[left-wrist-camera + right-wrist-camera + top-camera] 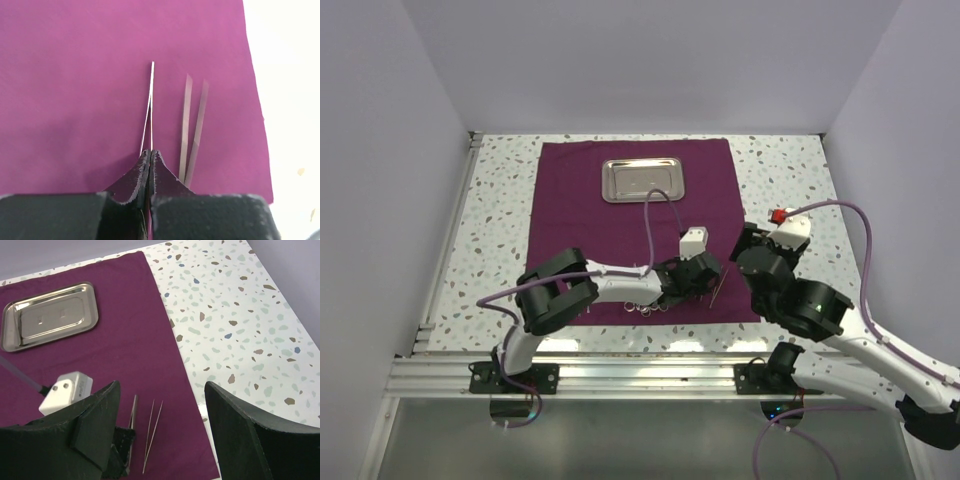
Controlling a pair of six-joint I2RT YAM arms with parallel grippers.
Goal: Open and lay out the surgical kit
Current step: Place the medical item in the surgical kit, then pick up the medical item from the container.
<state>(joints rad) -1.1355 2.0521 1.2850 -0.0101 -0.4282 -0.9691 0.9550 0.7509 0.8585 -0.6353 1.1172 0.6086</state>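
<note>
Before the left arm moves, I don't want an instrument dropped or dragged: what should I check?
1. Cloth spread flat: ok.
2. Tray empty: ok.
3. Left hand shut on a pair of tweezers: ok.
4. Held tweezers lifted off the cloth: cannot tell.
5. Other tweezers lying apart from the held pair: ok.
6. Right hand open, holding nothing: ok.
</note>
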